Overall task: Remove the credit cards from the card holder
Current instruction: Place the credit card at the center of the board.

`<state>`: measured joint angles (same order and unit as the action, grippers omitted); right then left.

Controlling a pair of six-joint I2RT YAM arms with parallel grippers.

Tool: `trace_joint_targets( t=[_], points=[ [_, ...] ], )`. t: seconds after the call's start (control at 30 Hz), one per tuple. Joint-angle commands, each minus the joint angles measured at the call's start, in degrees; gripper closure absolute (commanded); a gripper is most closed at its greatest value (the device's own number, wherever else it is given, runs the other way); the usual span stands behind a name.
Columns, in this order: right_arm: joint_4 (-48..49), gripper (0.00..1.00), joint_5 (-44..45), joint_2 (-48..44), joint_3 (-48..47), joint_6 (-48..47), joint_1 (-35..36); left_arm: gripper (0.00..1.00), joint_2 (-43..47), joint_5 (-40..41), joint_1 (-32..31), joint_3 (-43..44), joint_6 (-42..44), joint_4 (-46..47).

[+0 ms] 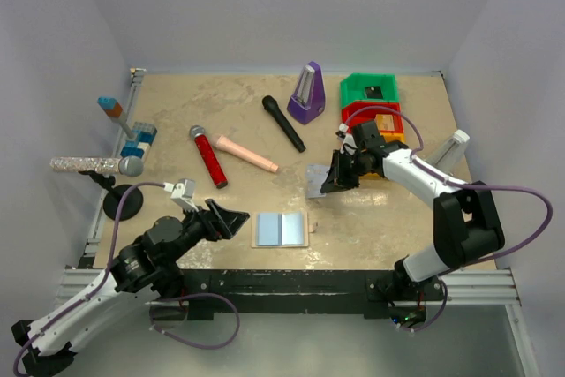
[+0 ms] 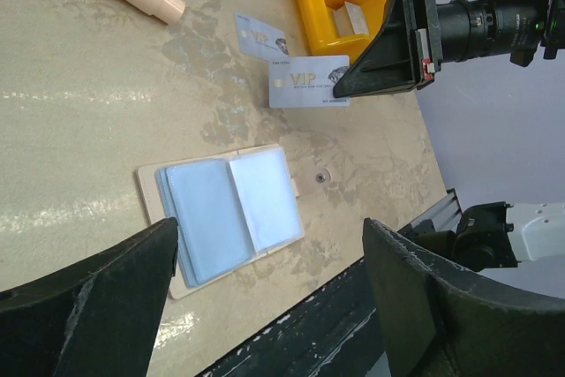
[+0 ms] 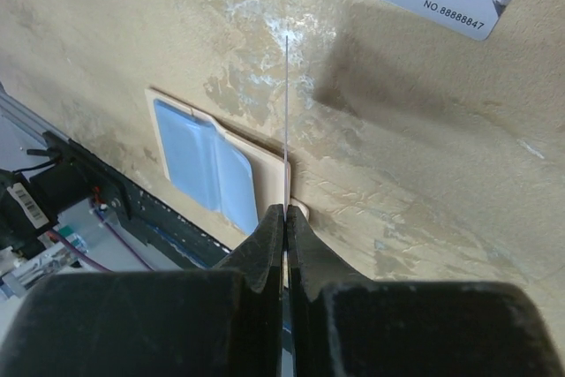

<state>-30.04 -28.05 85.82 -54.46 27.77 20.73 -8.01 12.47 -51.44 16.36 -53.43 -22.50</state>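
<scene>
Left wrist: wide-open left hand sits nearest the flat open beige-and-blue bifold card holder, just ahead of it; right hand pinches a thin silver card edge-on.

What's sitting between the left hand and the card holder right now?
Nothing visible. The open left hand faces the card holder across bare table. The right hand, gripping a card, is farther back to the right, out of that path.
</scene>
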Motion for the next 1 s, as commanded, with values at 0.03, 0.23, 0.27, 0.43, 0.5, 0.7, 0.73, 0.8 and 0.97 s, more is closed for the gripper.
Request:
trace_joint_targets(
  t=[0.03, 0.23, 0.27, 0.43, 0.5, 0.7, 0.73, 0.8, 0.97],
  points=[
    [0.4, 1.0, -3.0, 2.2, -2.1, -1.7, -1.2, 0.11, 0.7, 0.5, -0.1, -0.7, 0.1, -1.0],
    [1.1, 1.0, -3.9, 4.5, -2.5, -1.6, -1.7, 0.1, -0.5, 0.2, -0.1, -1.2, 0.2, 0.4],
    [1.2, 1.0, -4.2, 4.8, -2.7, -1.5, -1.6, 0.1, -0.9, 0.1, -0.1, -1.3, 0.1, 0.6],
    [1.3, 1.0, -4.6, 7.1, -3.9, -1.5, -1.8, 0.1, -1.9, -0.3, -0.1, -2.0, -0.2, 1.8],
    [1.1, 1.0, -4.7, 8.0, -4.3, -1.7, -1.9, 0.1, -2.4, -0.3, -0.1, -2.0, -0.2, 1.9],
    [1.5, 0.94, -4.6, 10.0, -4.9, -1.8, -2.4, 0.1, -2.7, -0.1, -0.1, -2.2, -0.3, 1.8],
    [1.5, 0.93, -4.6, 10.2, -4.9, -1.8, -2.6, 0.1, -2.7, 0.0, -0.1, -2.3, -0.4, 1.8],
    [1.7, 0.88, -4.6, 10.3, -4.7, -1.9, -2.9, 0.1, -2.8, 0.0, -0.1, -2.5, -0.4, 2.0],
    [1.8, 0.8, -4.6, 10.2, -4.5, -2.1, -3.7, 0.1, -3.8, 0.0, -0.1, -2.6, -0.4, 2.7]
  ],
)
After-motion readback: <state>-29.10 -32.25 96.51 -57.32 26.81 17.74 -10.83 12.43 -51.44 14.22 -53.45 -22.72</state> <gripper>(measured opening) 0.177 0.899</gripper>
